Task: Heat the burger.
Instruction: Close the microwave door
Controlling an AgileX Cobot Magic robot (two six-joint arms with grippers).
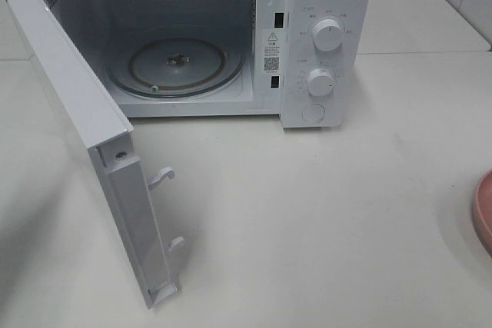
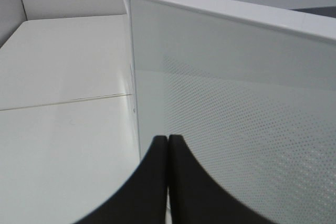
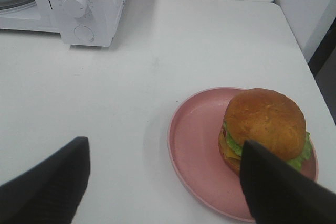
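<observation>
- Table (image 1: pixel 323 213): white, carrying everything.
- Microwave (image 1: pixel 327 5): white, at the table's far side, cavity open with a glass turntable (image 1: pixel 175 67) inside; 2 dials and 1 round button on its panel.
- Door (image 1: pixel 84 124): swung wide on the left, 2 latch hooks on its free edge.
- Plate (image 3: pixel 197 145): pink, round, well apart from the microwave, at the table's right edge.
- Burger (image 3: pixel 265 127): upright on the plate, off-centre near its rim.
- Right gripper (image 3: pixel 165 182): fingers spread wide above the table, holding nothing; one finger overlaps the burger in its own view.
- Left gripper (image 2: pixel 168 182): fingers pressed together, just beside the door's outer face.
</observation>
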